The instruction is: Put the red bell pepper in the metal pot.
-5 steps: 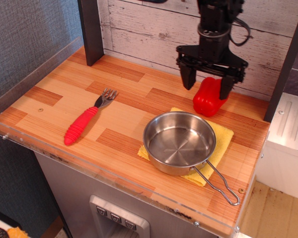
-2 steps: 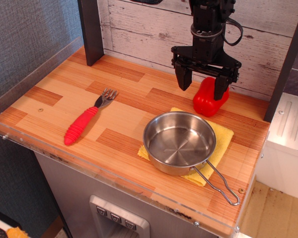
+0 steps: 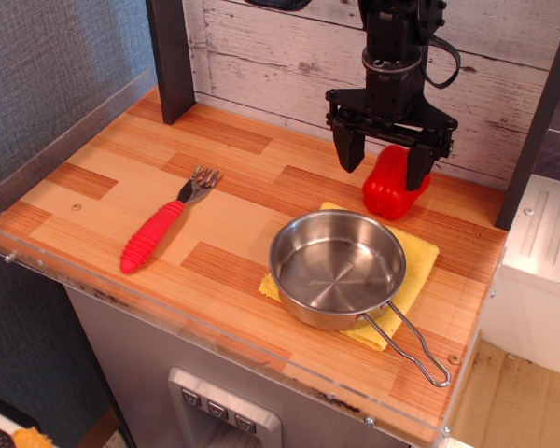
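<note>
The red bell pepper [image 3: 386, 189] stands on the wooden counter near the back right, just behind the metal pot [image 3: 336, 267]. The pot is a shiny shallow steel pan with a wire loop handle pointing to the front right; it sits on a yellow cloth [image 3: 418, 266]. My black gripper [image 3: 383, 161] hangs open above the pepper. Its right finger is in front of the pepper's top and its left finger is apart on the left. It holds nothing.
A fork with a ribbed red handle [image 3: 155, 233] lies on the left part of the counter. A white plank wall stands behind, with dark posts at back left [image 3: 171, 56] and right. A clear rim runs along the front and left edges.
The gripper has shifted slightly left, then settled back a bit to the right. The pepper and pot have not moved.
</note>
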You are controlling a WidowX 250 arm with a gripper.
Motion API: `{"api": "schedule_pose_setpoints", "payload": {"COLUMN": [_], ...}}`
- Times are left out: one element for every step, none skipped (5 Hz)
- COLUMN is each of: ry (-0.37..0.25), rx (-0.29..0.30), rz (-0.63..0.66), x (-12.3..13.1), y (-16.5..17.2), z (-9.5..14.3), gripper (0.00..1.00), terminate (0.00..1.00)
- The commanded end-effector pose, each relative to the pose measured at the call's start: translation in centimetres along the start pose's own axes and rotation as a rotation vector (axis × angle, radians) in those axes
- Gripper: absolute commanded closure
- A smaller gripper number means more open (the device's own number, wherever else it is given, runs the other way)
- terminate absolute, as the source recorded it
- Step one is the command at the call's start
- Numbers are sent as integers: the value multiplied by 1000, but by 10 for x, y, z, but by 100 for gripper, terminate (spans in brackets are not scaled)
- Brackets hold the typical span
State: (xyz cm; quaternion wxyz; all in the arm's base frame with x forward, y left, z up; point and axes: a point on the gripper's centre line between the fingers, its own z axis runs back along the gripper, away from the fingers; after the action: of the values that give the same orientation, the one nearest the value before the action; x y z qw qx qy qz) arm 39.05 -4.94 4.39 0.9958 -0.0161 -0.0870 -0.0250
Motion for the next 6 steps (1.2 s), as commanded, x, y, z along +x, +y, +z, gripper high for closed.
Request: {"api": "schedule_pose_setpoints", "payload": {"ry": [-11, -12, -16, -40, -117, -206], "rx": [-12, -10, -9, -21, -41, -77], "rz": [-4, -14, -20, -33, -48, -80], "x": [7, 5, 5, 7, 13, 13], "y": [1, 1, 1, 0, -5, -20], "z": [5, 3, 7, 14, 39, 72], "gripper": [0, 100, 100, 100, 100, 100], "terminate": [0, 0, 0, 0, 0, 0]}}
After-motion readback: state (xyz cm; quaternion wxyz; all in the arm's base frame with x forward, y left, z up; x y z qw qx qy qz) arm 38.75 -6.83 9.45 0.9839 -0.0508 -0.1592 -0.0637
